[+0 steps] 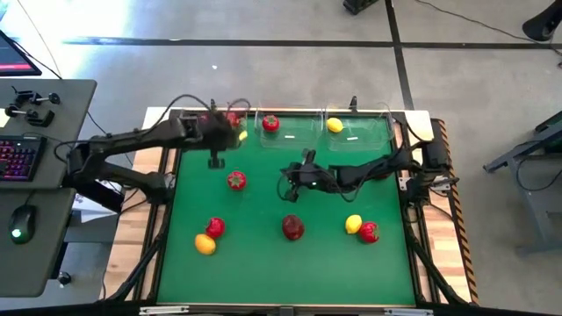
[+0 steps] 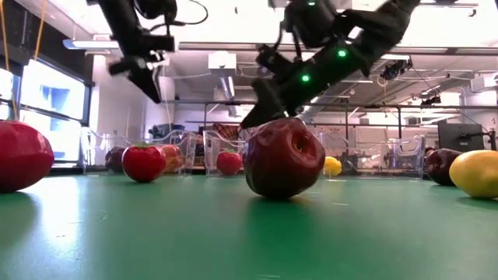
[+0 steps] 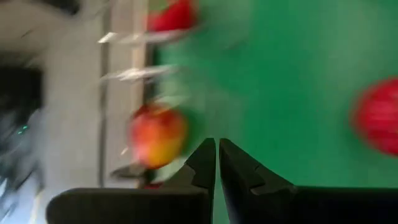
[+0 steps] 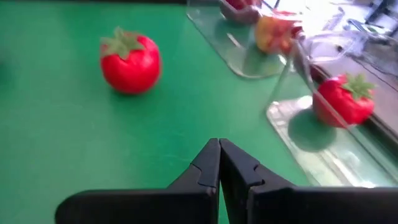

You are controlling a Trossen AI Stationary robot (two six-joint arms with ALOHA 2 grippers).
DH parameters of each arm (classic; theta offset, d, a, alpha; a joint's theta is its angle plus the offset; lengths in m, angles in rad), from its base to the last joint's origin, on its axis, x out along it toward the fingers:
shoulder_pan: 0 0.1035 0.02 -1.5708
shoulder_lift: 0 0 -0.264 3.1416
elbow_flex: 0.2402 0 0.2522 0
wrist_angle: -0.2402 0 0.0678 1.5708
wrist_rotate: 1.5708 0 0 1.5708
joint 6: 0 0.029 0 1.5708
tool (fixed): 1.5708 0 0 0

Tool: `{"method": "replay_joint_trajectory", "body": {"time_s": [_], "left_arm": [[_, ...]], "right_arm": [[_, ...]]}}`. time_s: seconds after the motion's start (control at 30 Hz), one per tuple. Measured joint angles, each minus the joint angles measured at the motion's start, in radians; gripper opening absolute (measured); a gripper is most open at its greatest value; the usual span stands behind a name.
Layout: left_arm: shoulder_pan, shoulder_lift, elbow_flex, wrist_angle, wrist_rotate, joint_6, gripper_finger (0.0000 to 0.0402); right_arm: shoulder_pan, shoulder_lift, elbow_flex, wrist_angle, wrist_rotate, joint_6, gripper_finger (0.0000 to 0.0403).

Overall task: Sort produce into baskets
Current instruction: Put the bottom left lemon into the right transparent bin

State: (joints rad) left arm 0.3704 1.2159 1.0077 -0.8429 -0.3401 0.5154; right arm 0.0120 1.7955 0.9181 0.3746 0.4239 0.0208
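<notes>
While both grippers hang empty, left gripper (image 1: 215, 161) and right gripper (image 1: 288, 189) jaws pressed together, several produce pieces lie loose on the mat (image 1: 263, 263); the dark apple (image 1: 293, 228) could roll if nudged

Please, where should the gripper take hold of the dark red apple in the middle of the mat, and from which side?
Probably from straight above, with the fingers closing across the widest part of the apple. It lies tipped on its side, its dimple facing the low camera, so avoid pinching at the dimple. No other fruit touches it, so either side is free. The right gripper, now shut, is nearest.
</notes>
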Motion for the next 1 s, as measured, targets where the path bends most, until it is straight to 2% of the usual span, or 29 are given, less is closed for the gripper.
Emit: {"method": "replay_joint_trajectory", "body": {"time_s": [0.2, 0.4, 0.53, 0.7, 0.87, 1.0], "left_arm": [[-0.205, -0.006, 0.0, -0.105, 0.128, -0.086, 0.0001], [-0.421, -0.001, 0.0, -0.202, 0.247, -0.225, 0.0001], [-0.585, -0.001, 0.0, -0.243, 0.27, -0.391, 0.0001], [-0.796, 0.012, 0.0, -0.267, 0.276, -0.672, 0.0001], [-0.979, 0.057, 0.0, -0.268, 0.276, -0.882, 0.0001], [-1.082, 0.104, 0.013, -0.271, 0.278, -0.993, 0.0001]], "right_arm": [[0.038, -0.081, -0.113, 0.146, 0.036, 0.005, 0.0], [0.099, -0.172, -0.212, 0.146, 0.126, 0.034, 0.0], [0.13, -0.213, -0.269, 0.149, 0.166, 0.063, 0.0], [0.148, -0.235, -0.315, 0.15, 0.232, 0.069, 0.0], [0.148, -0.235, -0.317, 0.16, 0.236, 0.069, 0.0], [0.148, -0.235, -0.317, 0.161, 0.223, 0.076, 0.0]]}}
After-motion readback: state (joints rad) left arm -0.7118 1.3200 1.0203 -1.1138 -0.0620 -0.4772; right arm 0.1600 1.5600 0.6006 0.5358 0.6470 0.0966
